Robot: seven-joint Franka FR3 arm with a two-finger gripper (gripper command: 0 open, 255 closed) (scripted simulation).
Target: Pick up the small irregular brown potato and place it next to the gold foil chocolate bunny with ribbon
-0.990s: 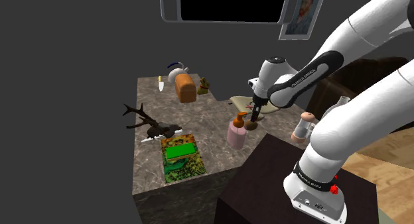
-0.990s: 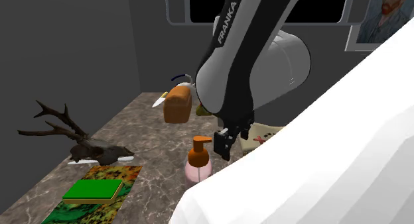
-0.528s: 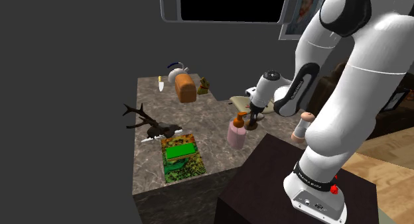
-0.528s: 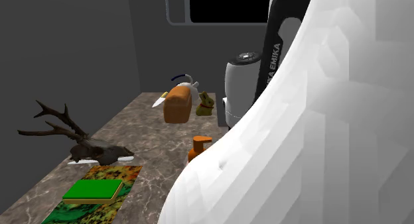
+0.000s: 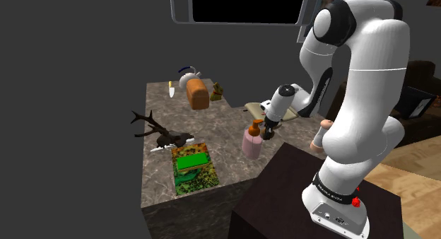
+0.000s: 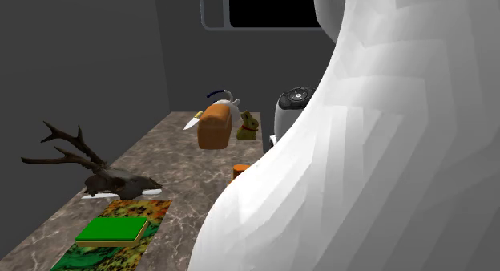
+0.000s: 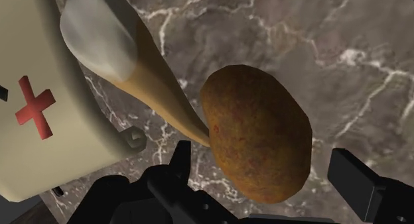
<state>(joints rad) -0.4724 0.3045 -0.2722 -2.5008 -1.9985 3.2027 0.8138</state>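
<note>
- Since a second ago, the arm's [image 5: 360, 75] upper links have been swung from a low lean across the shoulder view into a tall upright stack. The wrist is kept low over the bench [image 5: 226, 128], just beside the pink pump bottle [image 5: 252, 140].
- The fingers [image 7: 355, 179] are held spread, one to each side of the brown potato [image 7: 255, 133]. No contact is seen on either side, so nothing is pinched yet.
- The potato is found lying on the marbled bench, near a cream parchment map marked with a red cross. It is met by the narrow end of a tan handle [image 7: 162, 90] with a pale head.
- This straddling pose is judged to be set up for closing on the potato's narrower width. The handle on one side leaves little room, so a careful squeeze is called for.
- Farther off, the gold bunny [image 5: 217, 91] is seen at the bench's far end, just beside a brown loaf [image 5: 198, 95] and well apart from the potato. The bare bench in front of it is judged the likely landing spot.
</note>
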